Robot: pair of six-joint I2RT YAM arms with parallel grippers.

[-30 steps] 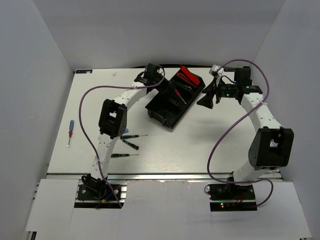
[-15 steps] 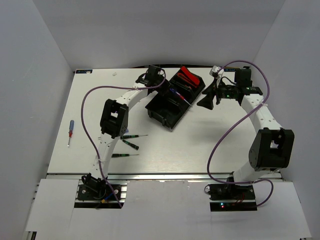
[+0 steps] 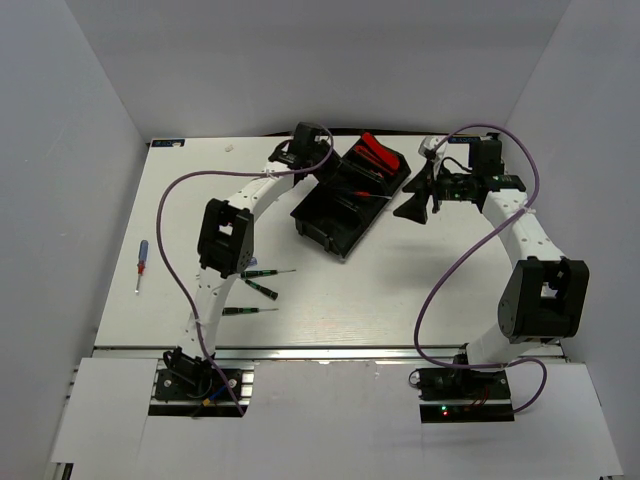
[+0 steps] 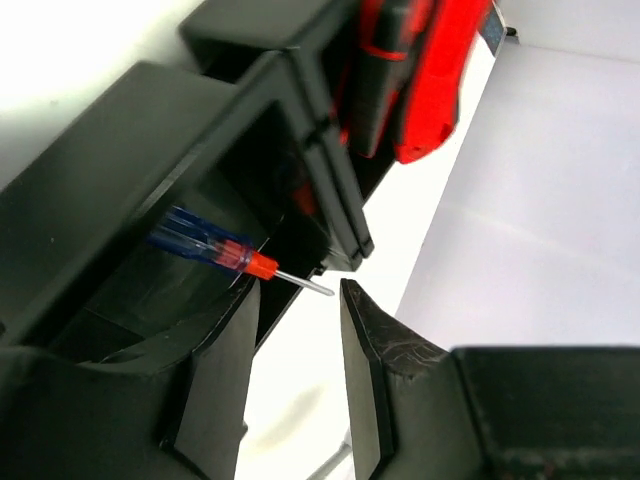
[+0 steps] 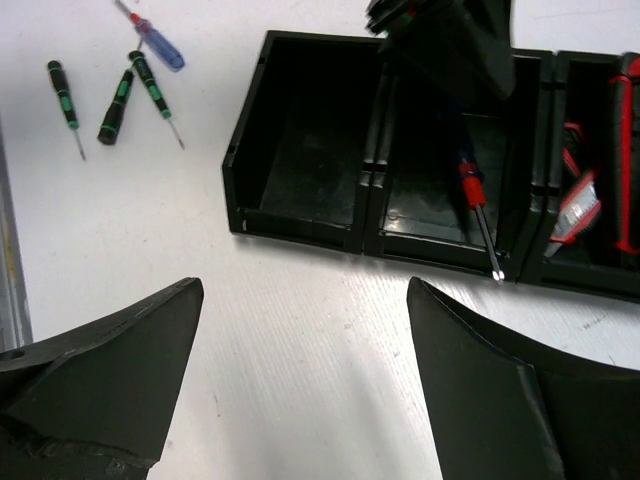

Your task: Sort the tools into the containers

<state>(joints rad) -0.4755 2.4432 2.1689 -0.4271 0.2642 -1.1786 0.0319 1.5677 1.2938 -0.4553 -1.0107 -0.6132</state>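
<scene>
The left gripper [image 4: 298,300] hangs over the middle compartment of the tray [image 5: 300,225], fingers parted and gripping nothing. A blue-red screwdriver [image 4: 215,250] lies in that compartment (its tip resting on the rim). The right gripper [image 5: 305,290], spread wide and empty, hovers just right of the tray. Three black-green screwdrivers [image 3: 262,272] lie on the table [image 3: 400,290], near left.

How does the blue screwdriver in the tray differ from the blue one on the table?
The tray screwdriver leans in the middle compartment, tip over the wall; the table screwdriver lies flat outside the tray. The tray one is by the left fingers; the table one lies near the table's left edge. Both are blue and red.
</scene>
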